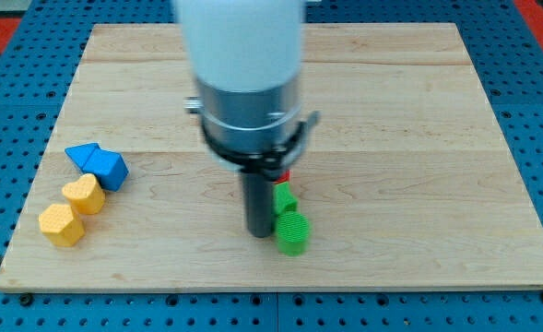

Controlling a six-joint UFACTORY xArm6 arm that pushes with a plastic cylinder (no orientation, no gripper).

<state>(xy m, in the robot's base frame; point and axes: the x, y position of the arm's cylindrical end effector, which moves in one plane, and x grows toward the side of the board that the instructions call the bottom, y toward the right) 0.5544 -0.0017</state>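
My tip (258,231) rests on the wooden board (419,138) below its middle, at the end of a dark rod under the white and grey arm body. Right beside it, on the view's right, sits a green round ribbed block (293,231); they look close enough to touch. A second green block (285,197) lies just above that one, partly hidden by the rod. A sliver of a red block (285,175) peeks out under the arm's collar, mostly hidden.
At the view's left, a blue block (82,155) and another blue block (110,170) sit together. Below them lie a yellow heart-like block (84,194) and a yellow hexagonal block (61,223). Blue pegboard surrounds the board.
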